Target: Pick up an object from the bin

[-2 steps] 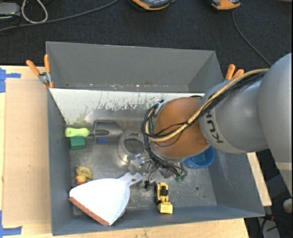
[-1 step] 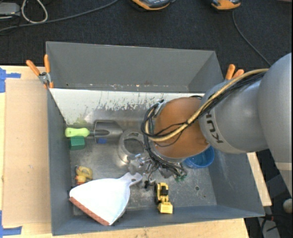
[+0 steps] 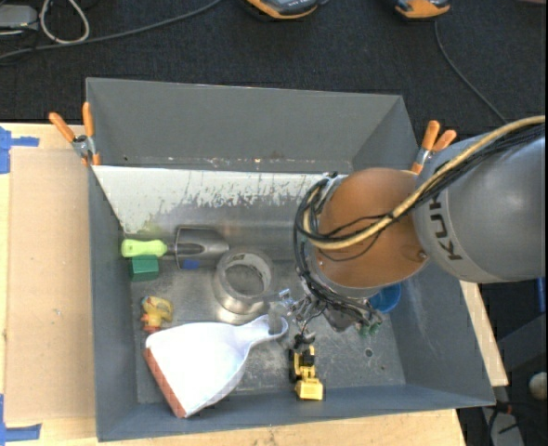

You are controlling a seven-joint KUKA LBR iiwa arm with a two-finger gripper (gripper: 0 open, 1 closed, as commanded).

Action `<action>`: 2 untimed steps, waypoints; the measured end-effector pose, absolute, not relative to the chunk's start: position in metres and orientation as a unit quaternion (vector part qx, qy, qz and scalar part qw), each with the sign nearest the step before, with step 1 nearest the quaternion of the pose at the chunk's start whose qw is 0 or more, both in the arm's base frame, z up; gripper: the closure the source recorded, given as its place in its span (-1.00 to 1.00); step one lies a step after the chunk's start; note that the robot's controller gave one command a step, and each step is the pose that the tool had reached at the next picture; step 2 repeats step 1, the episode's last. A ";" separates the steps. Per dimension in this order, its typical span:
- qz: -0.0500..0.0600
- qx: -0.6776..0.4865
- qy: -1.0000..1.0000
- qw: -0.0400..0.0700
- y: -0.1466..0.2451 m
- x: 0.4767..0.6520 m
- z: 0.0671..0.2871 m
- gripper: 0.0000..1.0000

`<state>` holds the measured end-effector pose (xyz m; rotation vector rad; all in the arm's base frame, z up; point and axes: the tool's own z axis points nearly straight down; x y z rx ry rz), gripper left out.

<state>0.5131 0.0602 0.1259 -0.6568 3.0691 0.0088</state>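
Just beside the yellow toy vehicle [image 3: 304, 377] near the front wall [image 3: 255, 418] hang the fingers [image 3: 299, 327], gap unclear.

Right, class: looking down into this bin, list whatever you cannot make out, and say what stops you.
Camera view:
1. Blue thing at the right side of the bin: mostly hidden under the arm's orange cover, so its kind is unclear.
2. Yellow and orange lump at the left: too small to identify.
3. The bin floor beneath the end effector: hidden by it.
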 end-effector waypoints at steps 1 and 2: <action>0.003 -0.192 0.981 0.004 0.092 0.518 0.202 1.00; 0.003 -0.192 0.981 0.004 0.092 0.518 0.202 1.00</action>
